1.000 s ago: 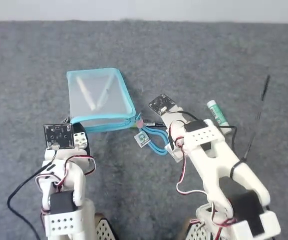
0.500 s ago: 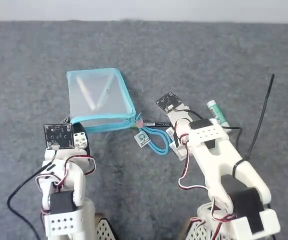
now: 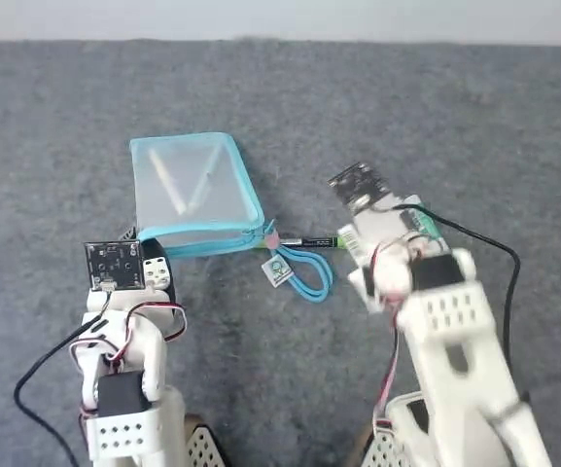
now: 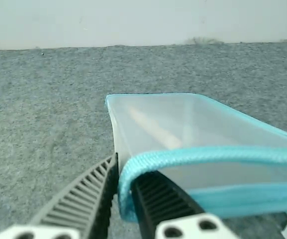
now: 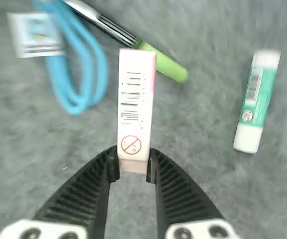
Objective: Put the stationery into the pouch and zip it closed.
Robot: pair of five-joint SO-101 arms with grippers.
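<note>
Left wrist view: pinched the near rim of the pouch [image 4: 183,124] in the left tool [image 4: 125,172]. Clamped a white box [image 5: 136,99] in the right tool [image 5: 132,162], right of the pouch, near pen [image 5: 158,62] and glue stick [image 5: 255,99].

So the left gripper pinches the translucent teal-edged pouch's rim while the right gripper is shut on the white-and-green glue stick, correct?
Not quite. In the right wrist view the right gripper is shut on a small white box with a pink side; the white-and-green glue stick lies loose on the grey mat. The left gripper does pinch the rim of the translucent teal-edged pouch.
</note>
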